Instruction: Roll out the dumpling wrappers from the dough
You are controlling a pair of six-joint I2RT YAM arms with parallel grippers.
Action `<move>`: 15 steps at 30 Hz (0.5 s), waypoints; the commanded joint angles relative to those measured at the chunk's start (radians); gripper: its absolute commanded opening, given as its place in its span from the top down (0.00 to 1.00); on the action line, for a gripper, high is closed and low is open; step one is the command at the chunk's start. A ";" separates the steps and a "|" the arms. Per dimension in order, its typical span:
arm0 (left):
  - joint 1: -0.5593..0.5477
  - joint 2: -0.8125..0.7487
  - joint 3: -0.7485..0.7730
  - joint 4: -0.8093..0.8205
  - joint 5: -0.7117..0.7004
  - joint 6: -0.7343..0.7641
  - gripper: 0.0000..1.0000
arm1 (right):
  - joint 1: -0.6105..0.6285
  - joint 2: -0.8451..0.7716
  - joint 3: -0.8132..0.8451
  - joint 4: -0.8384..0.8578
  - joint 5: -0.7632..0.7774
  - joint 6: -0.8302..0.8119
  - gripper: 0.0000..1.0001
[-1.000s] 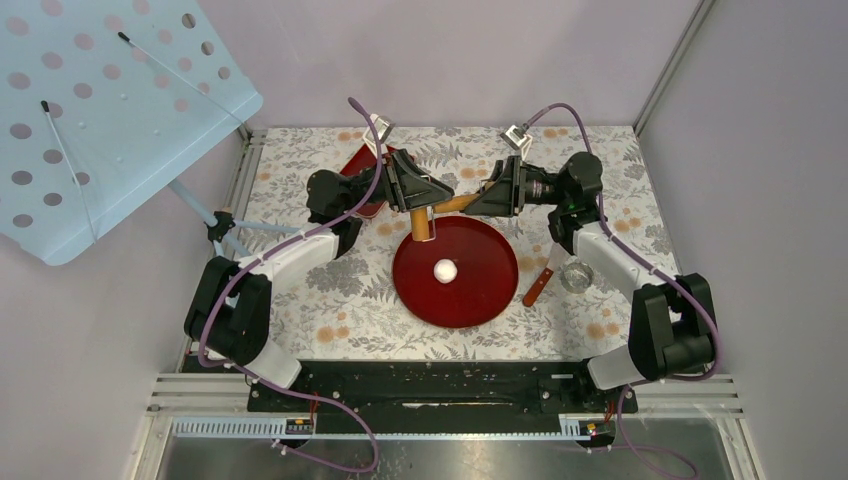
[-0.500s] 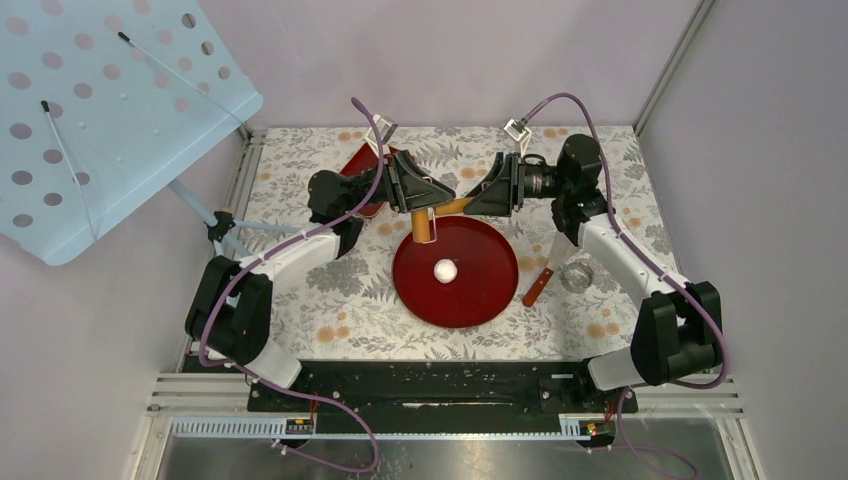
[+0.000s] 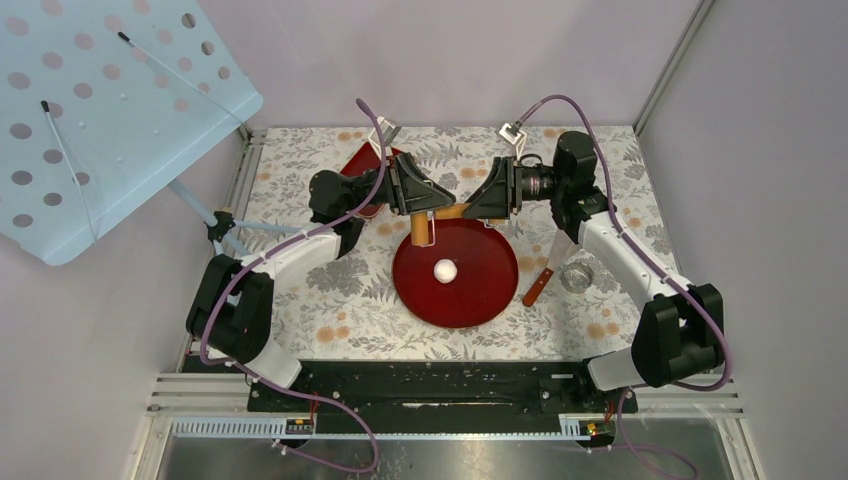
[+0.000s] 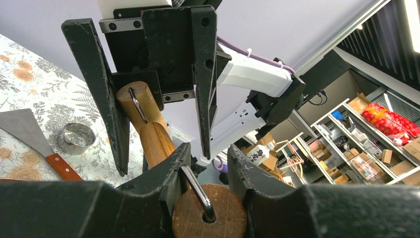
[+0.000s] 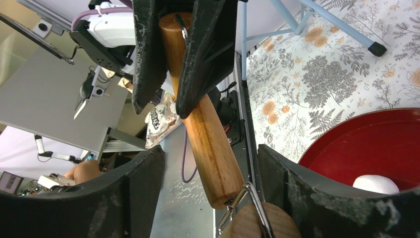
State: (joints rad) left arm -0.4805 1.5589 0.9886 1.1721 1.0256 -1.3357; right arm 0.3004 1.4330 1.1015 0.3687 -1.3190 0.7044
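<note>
1. Count: two grippers; one white dough lump [image 3: 445, 269]; one round red plate [image 3: 490, 290]; a second red item [image 3: 357, 163], partly hidden behind the left arm; one wood-handled scraper [image 3: 545, 275]; one small metal cup [image 3: 577, 275].
2. The left gripper [image 4: 207, 151] is clamped on the rolling pin [image 5: 208, 134]. The right gripper [image 5: 208, 158] stands wide – its fingers straddle the wood without pinching it.
3. The dough lies on the round plate, towards the arm bases from both grippers and well apart from them.
4. Dough: smooth and rounded. Pin: cylindrical grained wood with a wire loop at the end. Table cloth [image 3: 300, 290]: floral print.

Smooth wooden rolling pin [image 5: 208, 144]; glossy plate [image 3: 484, 292]
</note>
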 commanded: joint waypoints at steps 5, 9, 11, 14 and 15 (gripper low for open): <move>-0.018 -0.028 0.003 0.047 -0.045 0.065 1.00 | 0.073 -0.056 0.021 -0.010 0.037 -0.007 0.41; -0.022 -0.032 -0.003 0.037 -0.045 0.083 1.00 | 0.086 -0.055 0.003 0.145 0.032 0.146 0.52; -0.023 -0.031 -0.001 0.031 -0.045 0.090 1.00 | 0.095 -0.063 0.002 0.157 0.034 0.164 0.61; -0.022 -0.027 0.001 0.021 -0.045 0.101 0.97 | 0.108 -0.082 -0.002 0.157 0.047 0.173 0.79; -0.023 -0.025 0.003 0.012 -0.044 0.109 0.91 | 0.112 -0.088 -0.001 0.154 0.049 0.173 0.88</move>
State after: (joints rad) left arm -0.4633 1.5379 0.9810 1.1793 1.0458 -1.2865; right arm 0.3202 1.3888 1.0950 0.4294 -1.2903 0.8265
